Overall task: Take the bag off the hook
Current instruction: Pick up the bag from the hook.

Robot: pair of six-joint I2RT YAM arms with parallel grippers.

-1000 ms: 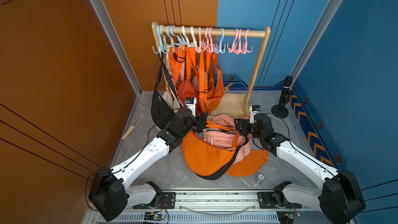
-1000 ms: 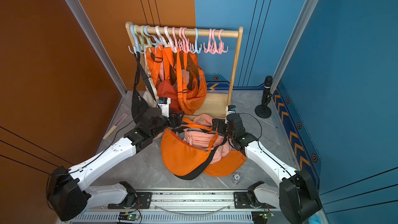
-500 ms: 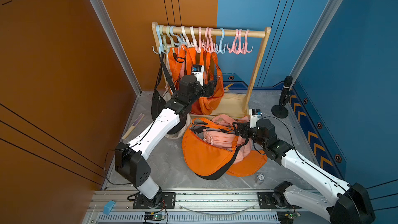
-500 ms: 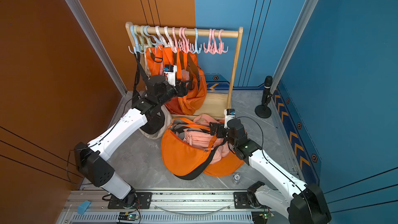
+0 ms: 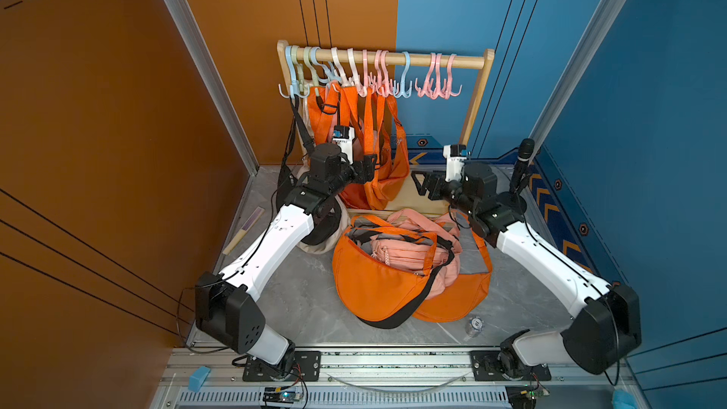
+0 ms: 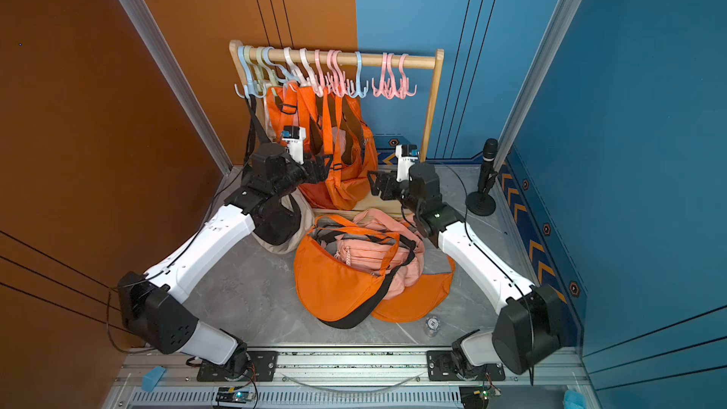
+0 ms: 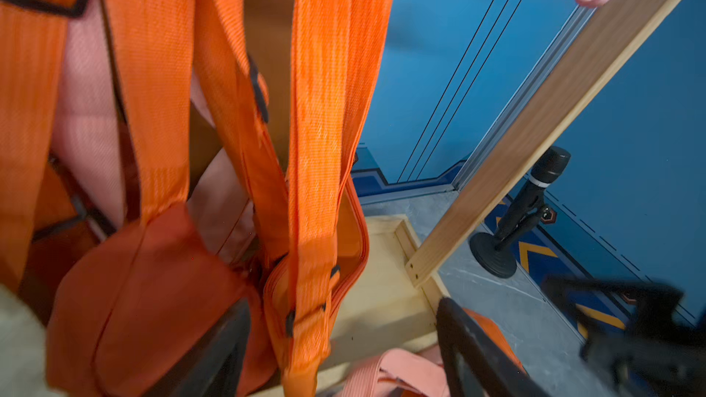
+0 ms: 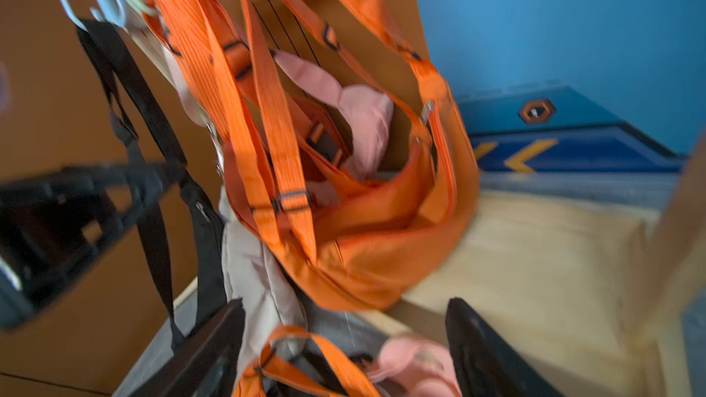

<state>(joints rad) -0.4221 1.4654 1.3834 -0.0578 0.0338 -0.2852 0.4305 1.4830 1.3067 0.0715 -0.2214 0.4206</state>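
The orange bag (image 5: 389, 177) looks soft and floppy, so we should grab its strap (image 7: 317, 127). Our left gripper (image 5: 368, 169) and right gripper (image 5: 420, 184) are spread apart, empty.

You get both top views from high at 6 o'clock, facing the rack (image 5: 474, 62) at 12 o'clock. Your wrist views sit close, sharing the hanging orange bags (image 7: 153, 280) with them.

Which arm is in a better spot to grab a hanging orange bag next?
Probably the left arm. The left tool, open, sits right at the straps of the hanging orange bags. The right tool, also open, hovers off to their side, touching nothing.
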